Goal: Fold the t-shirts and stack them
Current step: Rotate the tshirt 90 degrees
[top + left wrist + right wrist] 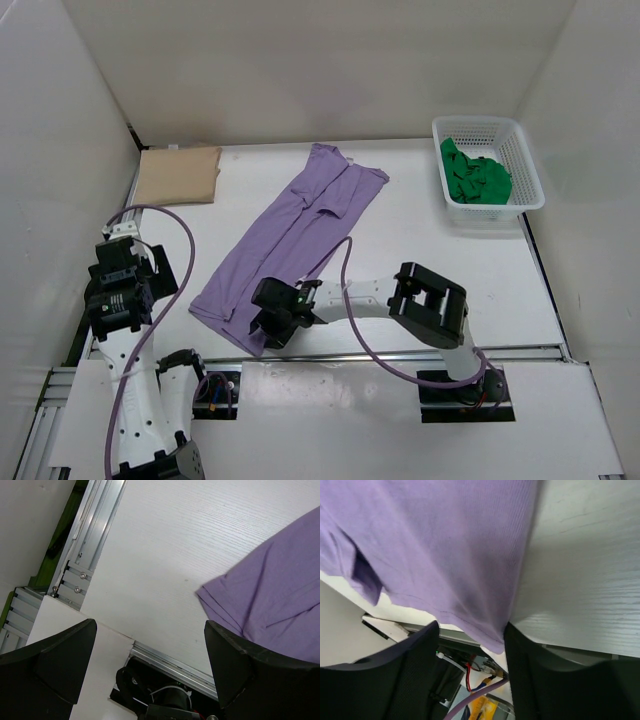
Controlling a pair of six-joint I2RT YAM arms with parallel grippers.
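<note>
Lying slantwise across the middle of the top view, the long light purple cloth t-shirt (290, 235) has its lower corner between the half-parted jaws of the right gripper (270, 328), unpinched. At lower left the left gripper (150, 624) gapes wide, holding nothing

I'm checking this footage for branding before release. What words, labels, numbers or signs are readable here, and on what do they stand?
None can be read in any view.
The purple t-shirt, tan t-shirt, green t-shirt and white basket look plain.
The left arm and right arm show no legible marking.
</note>
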